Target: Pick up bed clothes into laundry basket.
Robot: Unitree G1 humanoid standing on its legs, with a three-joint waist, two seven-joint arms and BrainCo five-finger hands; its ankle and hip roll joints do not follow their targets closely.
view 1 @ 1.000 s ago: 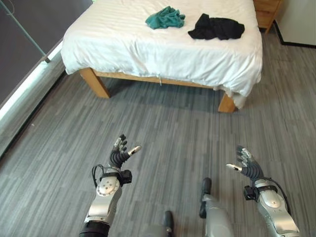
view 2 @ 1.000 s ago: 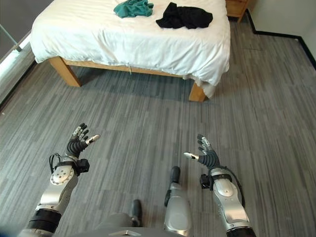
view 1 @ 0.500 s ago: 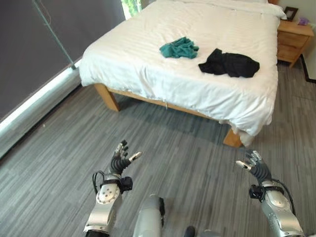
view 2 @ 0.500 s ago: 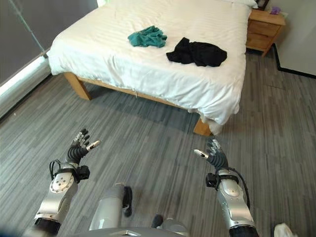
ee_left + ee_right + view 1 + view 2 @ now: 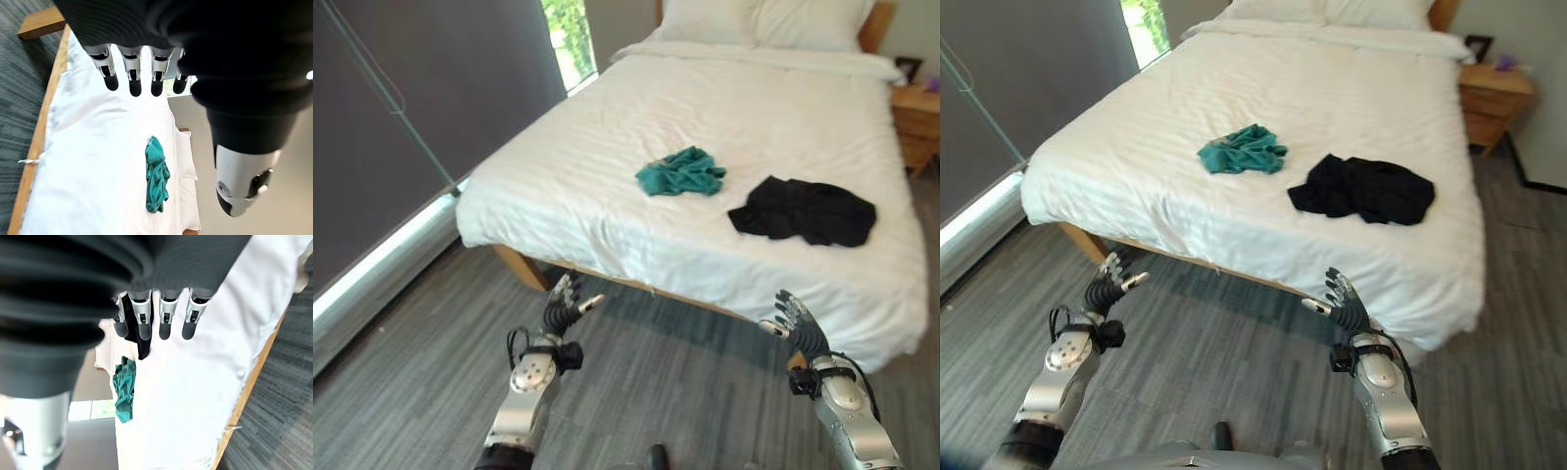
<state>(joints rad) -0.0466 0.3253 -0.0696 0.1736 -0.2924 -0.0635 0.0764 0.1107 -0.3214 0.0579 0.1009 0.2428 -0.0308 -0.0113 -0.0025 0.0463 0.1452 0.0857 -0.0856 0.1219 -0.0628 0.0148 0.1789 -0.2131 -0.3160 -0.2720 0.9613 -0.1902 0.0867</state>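
Two crumpled garments lie on the white bed (image 5: 607, 147): a teal one (image 5: 681, 172) near the middle and a black one (image 5: 806, 210) to its right. The teal garment (image 5: 156, 175) also shows past my left hand's fingers, and the teal garment (image 5: 124, 389) and black garment (image 5: 143, 330) past my right hand's. My left hand (image 5: 565, 305) is open with straight fingers, held over the floor short of the bed's front edge. My right hand (image 5: 797, 326) is open too, raised in front of the bed's near right corner. Both hold nothing.
The bed has a wooden frame (image 5: 521, 268) and pillows (image 5: 759, 20) at its head. A wooden nightstand (image 5: 1491, 98) stands at the far right. A dark wall panel (image 5: 401, 127) with a window (image 5: 566, 39) runs along the left. Grey plank floor (image 5: 411, 382) lies between me and the bed.
The camera has moved closer to the bed and tilted up, so the bed looms larger. Both hands stay open and raised, now nearer the bed's front edge.
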